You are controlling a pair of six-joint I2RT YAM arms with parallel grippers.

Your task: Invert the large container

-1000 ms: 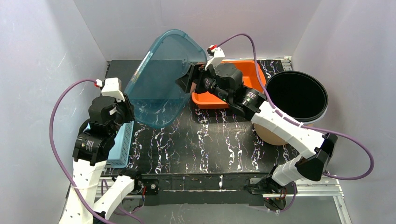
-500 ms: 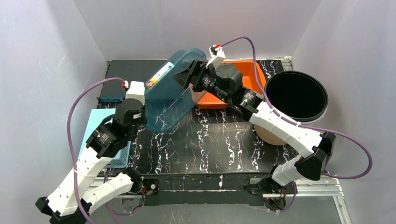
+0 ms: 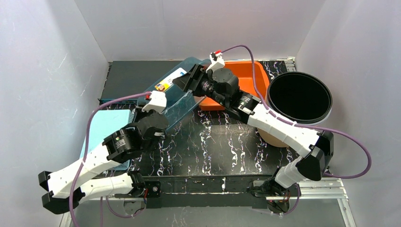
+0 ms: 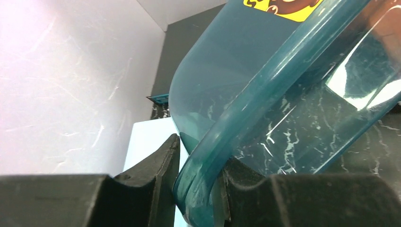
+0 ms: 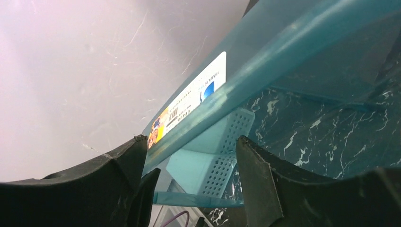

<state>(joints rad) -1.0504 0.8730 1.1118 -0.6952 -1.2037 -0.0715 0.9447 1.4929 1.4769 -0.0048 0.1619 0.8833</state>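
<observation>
Big teal container [image 3: 176, 97] is held tilted on its side, in the air over the bench. Left gripper [image 4: 201, 156] jaws are clenched on its rim; right gripper [image 5: 189, 142] jaws are spread loosely around the rim.

Translucent teal container [image 3: 172, 94], orange tray [image 3: 248, 71], black white-veined table [image 3: 213, 142], pale-blue basket [image 3: 104, 125].

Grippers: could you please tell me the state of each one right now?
Left gripper: closed on the container rim.
Right gripper: open, straddling the rim.
</observation>
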